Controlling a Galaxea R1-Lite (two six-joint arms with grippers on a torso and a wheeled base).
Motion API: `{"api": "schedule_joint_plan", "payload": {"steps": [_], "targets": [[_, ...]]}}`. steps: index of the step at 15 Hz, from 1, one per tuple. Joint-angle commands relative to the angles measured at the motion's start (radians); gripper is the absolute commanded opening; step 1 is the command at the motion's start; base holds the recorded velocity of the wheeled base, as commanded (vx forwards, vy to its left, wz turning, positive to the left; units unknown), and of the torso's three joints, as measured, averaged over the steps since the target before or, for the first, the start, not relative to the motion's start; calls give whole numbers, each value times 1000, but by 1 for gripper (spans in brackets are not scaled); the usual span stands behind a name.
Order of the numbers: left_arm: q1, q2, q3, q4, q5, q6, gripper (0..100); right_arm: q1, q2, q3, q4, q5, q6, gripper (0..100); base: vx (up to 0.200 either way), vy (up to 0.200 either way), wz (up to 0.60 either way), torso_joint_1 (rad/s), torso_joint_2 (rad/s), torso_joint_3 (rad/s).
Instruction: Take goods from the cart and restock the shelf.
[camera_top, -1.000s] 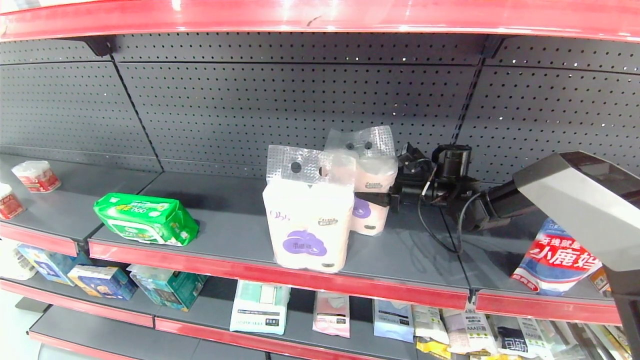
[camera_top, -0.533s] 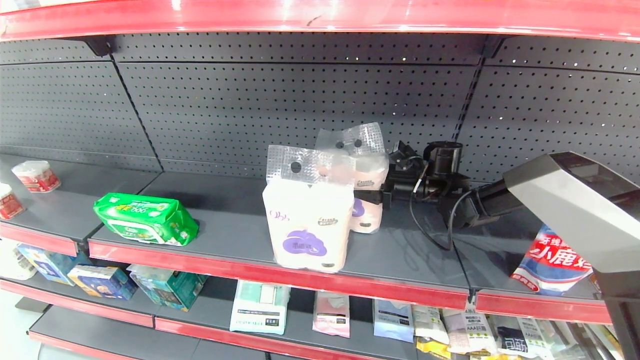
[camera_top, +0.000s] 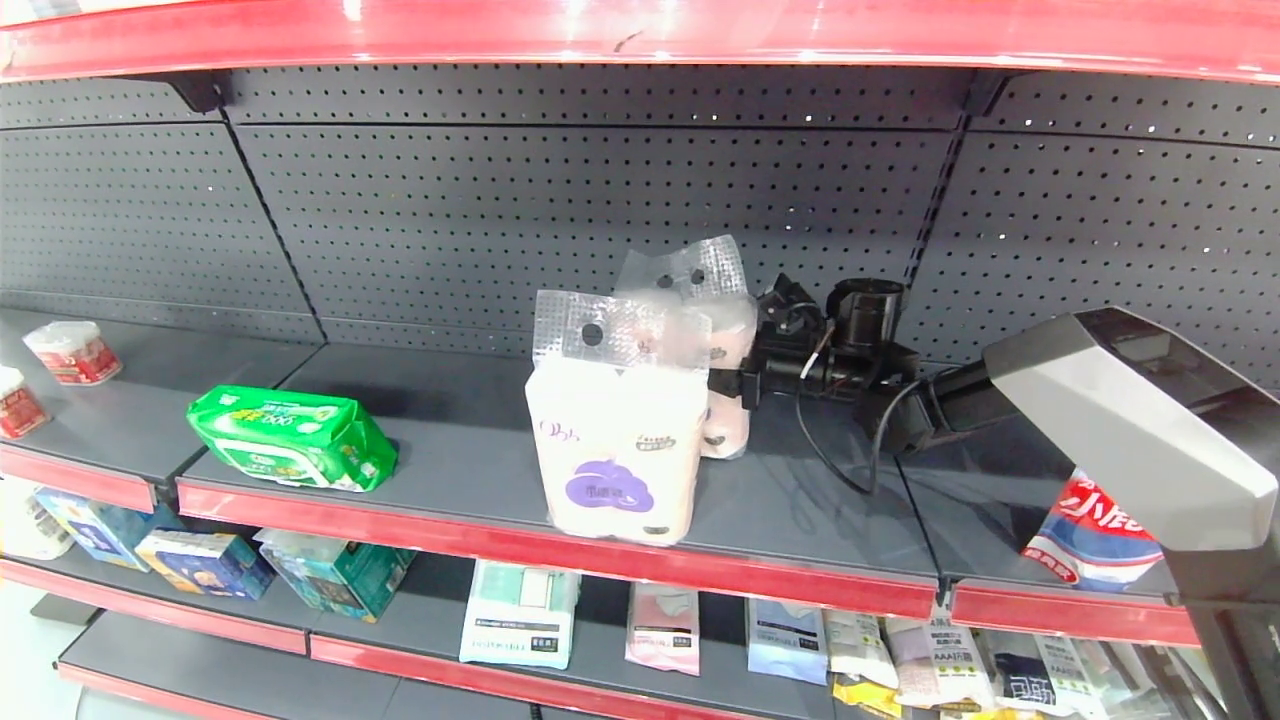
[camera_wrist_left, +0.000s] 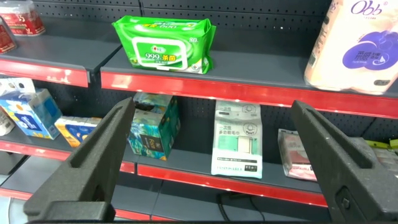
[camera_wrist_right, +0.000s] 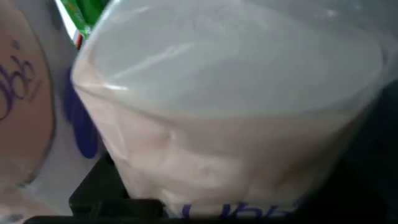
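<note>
Right gripper (camera_top: 728, 383), clamped on the toilet-roll pack (camera_top: 722, 330), is carrying it leftward along the shelf (camera_top: 450, 440) toward its back edge, tucking it behind the front pack (camera_top: 612, 450). Placement is nearing, with release not yet done.

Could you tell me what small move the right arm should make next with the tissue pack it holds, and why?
Probably ease the held tissue pack straight down until its base rests on the shelf. The right tool grips its side, it stands roughly upright just behind the front tissue pack, and I cannot tell whether its base touches the board yet.
</note>
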Motion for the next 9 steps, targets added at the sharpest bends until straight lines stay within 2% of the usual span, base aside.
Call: {"api": "schedule_joint_plan", "payload": {"steps": [1, 9], "targets": [[-1, 0, 0, 0, 1, 0, 100, -5, 8, 4, 0, -4, 1, 0, 0, 0, 0, 0, 0, 0], [-1, 0, 0, 0, -1, 0, 100, -29, 8, 7, 0, -79, -10, 0, 0, 0, 0, 0, 0, 0]]}}
